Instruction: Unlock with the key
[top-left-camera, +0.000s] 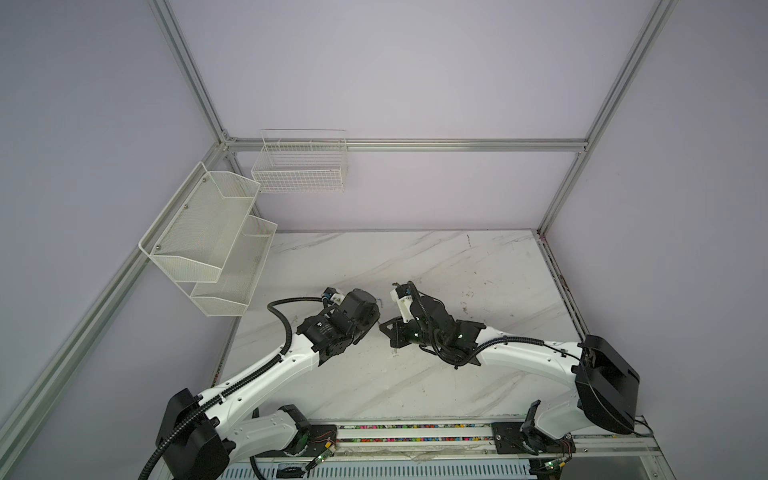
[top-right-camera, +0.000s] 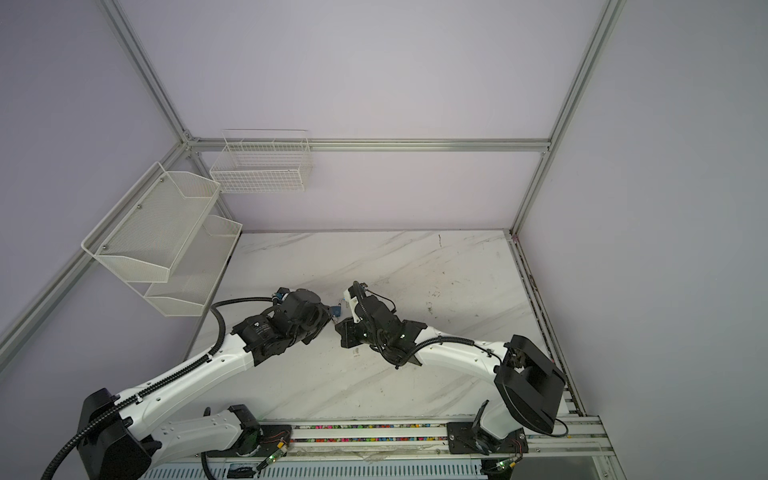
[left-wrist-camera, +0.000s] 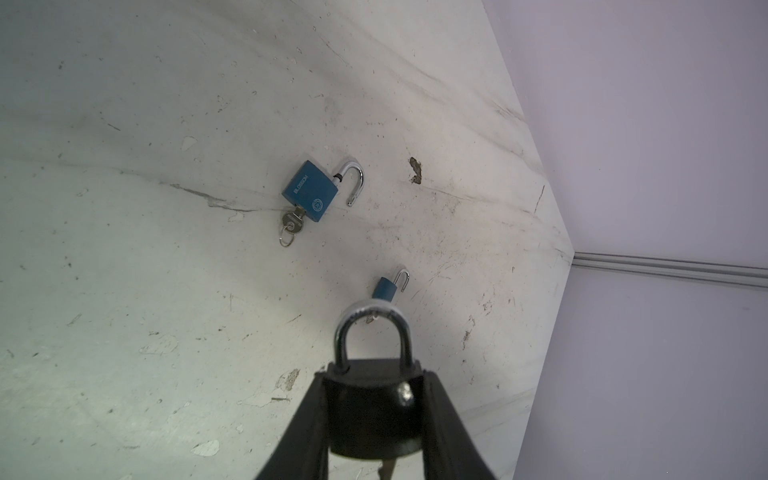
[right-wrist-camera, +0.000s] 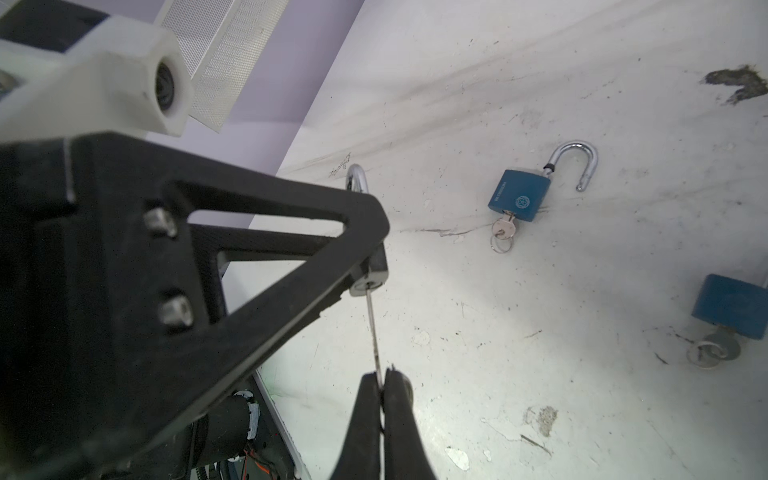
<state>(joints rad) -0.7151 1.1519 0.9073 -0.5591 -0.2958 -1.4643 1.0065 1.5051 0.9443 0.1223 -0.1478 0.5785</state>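
The left gripper is clamped on the body of a black padlock. The shackle, seated at both legs, projects beyond the fingertips. The right gripper is pinched closed on a key. The blade extends straight out from the jaws, and its tip meets the keyway in the padlock's underside; insertion depth cannot be determined. Beyond both sets of jaws, a blue padlock and a second blue padlock lie on the table. Each has an open shackle and a key fitted.
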